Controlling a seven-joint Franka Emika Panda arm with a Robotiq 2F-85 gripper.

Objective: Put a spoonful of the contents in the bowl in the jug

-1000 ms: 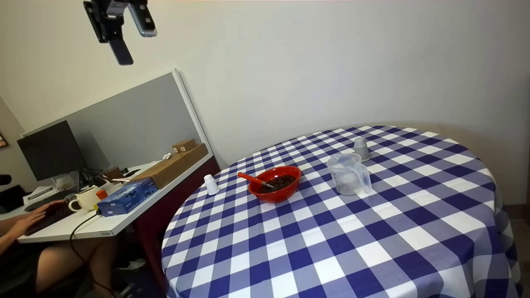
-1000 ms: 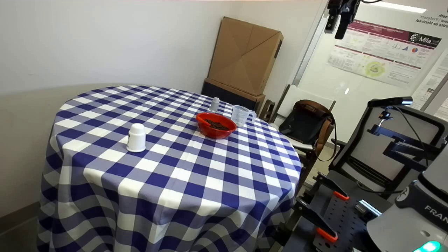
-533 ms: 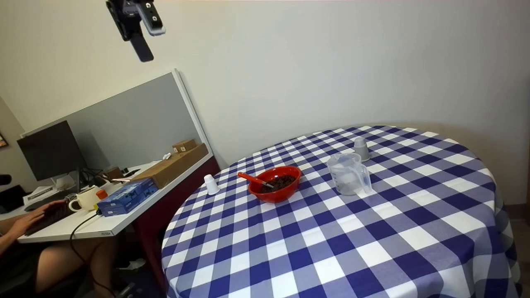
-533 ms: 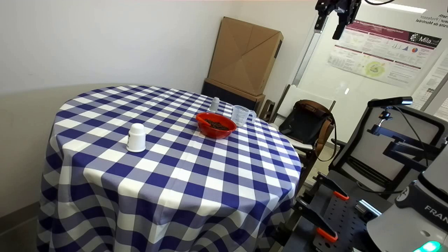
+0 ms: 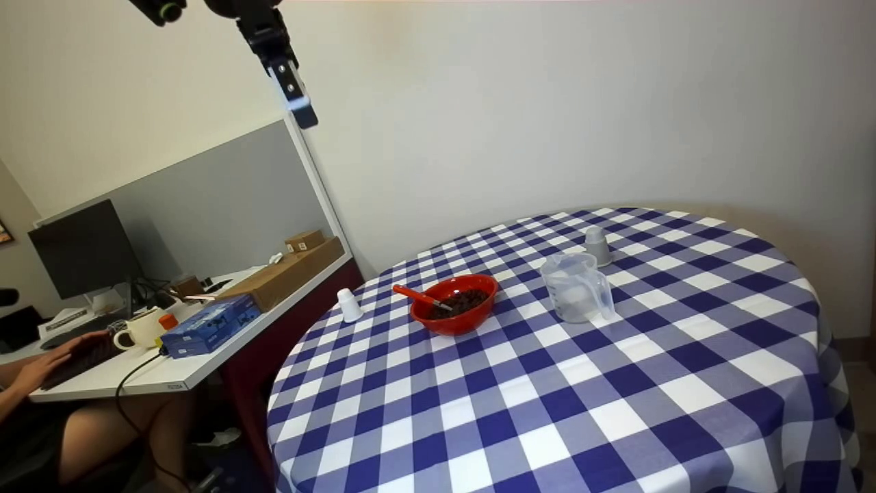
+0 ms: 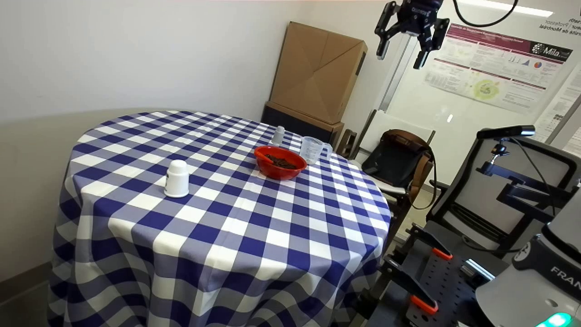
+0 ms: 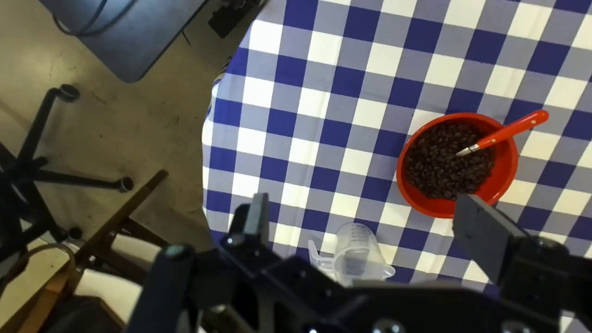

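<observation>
A red bowl [image 5: 455,327] holds dark brown beans [image 7: 439,162] and stands on the checkered tablecloth. It also shows in an exterior view [image 6: 279,173]. A spoon with a red handle [image 7: 513,128] leans in the bowl; its handle sticks out over the rim and its metal tip is sunk in the beans. A clear measuring jug [image 5: 571,291] stands upright beside the bowl; the jug shows between the fingers in the wrist view [image 7: 358,245]. My gripper [image 6: 400,61] is open and empty, high above the table, apart from everything. In an exterior view only one finger [image 5: 294,92] shows clearly.
One white upturned cup [image 6: 177,179] stands apart from the bowl. Another cup [image 5: 597,248] stands close behind the jug. The round table's edge [image 7: 208,152] lies beside the jug in the wrist view. A chair with a bag [image 6: 392,159] stands past the table.
My gripper has moved right in one exterior view and left and slightly down in the other. It has turned, so its fingers show spread wide. Bowl, spoon, jug and cups have not moved.
</observation>
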